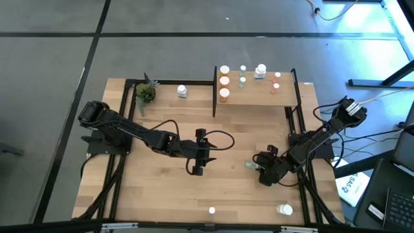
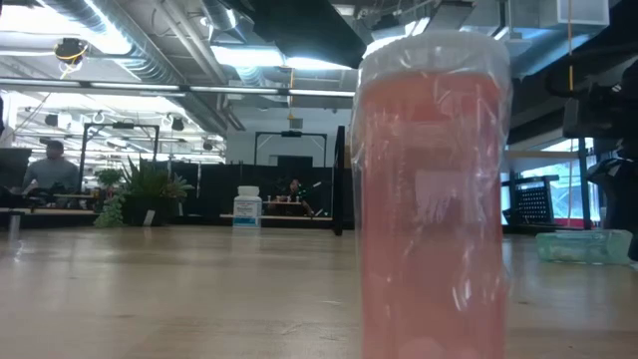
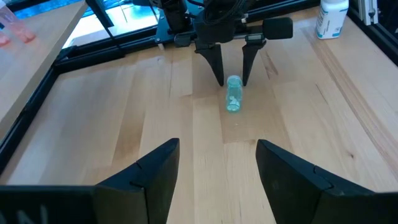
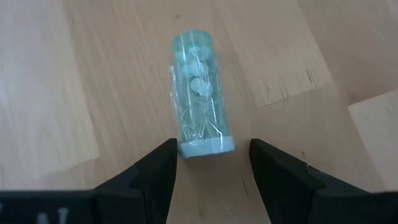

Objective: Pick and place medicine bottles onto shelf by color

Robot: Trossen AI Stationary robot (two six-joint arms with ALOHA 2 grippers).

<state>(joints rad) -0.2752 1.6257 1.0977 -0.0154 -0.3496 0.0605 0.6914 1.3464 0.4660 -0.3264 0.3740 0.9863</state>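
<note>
Right gripper (image 4: 211,163) lower right of the high view, fingers apart, straddling the cap end of a green medicine bottle (image 4: 198,93) lying on the tabletop (image 1: 162,194); likely lined up for pickup, nothing clamped. Left gripper (image 1: 197,169) centre, parted, empty, waiting. Shelf (image 1: 284,97) upper centre, bottles grouped by colour.

A lying bottle (image 1: 251,166) sits between the open right gripper's (image 1: 255,167) fingers.

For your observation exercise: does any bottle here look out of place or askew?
Yes. A green bottle lies on its side on the table, just ahead of the right gripper, whose jaws are open, while the bottles on the shelf stand upright.
</note>
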